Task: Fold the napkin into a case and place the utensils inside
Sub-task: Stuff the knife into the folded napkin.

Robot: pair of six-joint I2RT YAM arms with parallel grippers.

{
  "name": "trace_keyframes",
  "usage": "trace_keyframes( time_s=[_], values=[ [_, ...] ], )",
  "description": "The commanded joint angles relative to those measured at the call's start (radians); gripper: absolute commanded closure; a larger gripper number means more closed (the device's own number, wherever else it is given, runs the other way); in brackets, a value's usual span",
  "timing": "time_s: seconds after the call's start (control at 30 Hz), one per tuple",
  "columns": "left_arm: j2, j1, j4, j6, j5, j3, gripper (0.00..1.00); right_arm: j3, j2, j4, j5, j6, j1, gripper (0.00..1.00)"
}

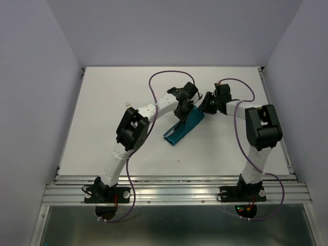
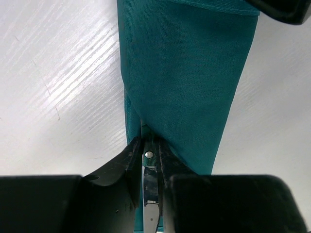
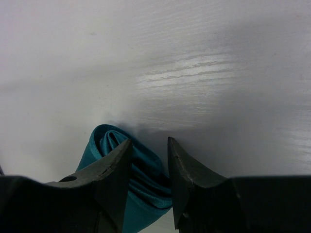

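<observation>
The case (image 1: 183, 128) is folded: the teal cloth lies as a narrow, long pouch on the white table (image 1: 102, 128), near the middle, between the two wrists and at a slant. So the first part of the task looks done, and the work is now at the second part.

The left gripper (image 2: 147, 143) has its fingers clenched on a utensil (image 2: 149, 162). A strip of shiny metal with a small rivet shows between them, and its front end goes under the edge of the cloth. I judge that this piece is being put into the pouch and is not yet fully inside.

The right gripper (image 3: 148, 141) is at the far end of the case. Its fingers stand somewhat apart and a rolled fold of cloth lies low between them. Whether they pinch it, I cannot tell.

No other cutlery is seen on the table from the top view. How many pieces are inside the pouch is hidden.

No brand, label or writing can be read in any view.
</observation>
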Motion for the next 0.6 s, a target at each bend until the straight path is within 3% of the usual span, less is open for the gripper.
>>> trace_keyframes(
  time_s=[0.0, 0.47, 0.57],
  values=[
    [-0.072, -0.004, 0.032, 0.069, -0.009, 0.018, 1.00, -0.004, -0.009, -0.076, 0.004, -0.030, 0.011, 0.59],
    [-0.055, -0.002, 0.066, 0.056, -0.002, 0.002, 1.00, -0.013, -0.015, -0.075, 0.002, -0.033, 0.011, 0.58],
    [-0.049, -0.002, 0.058, 0.050, -0.018, -0.001, 0.94, -0.015, -0.015, -0.076, 0.001, -0.033, 0.011, 0.58]
  ],
)
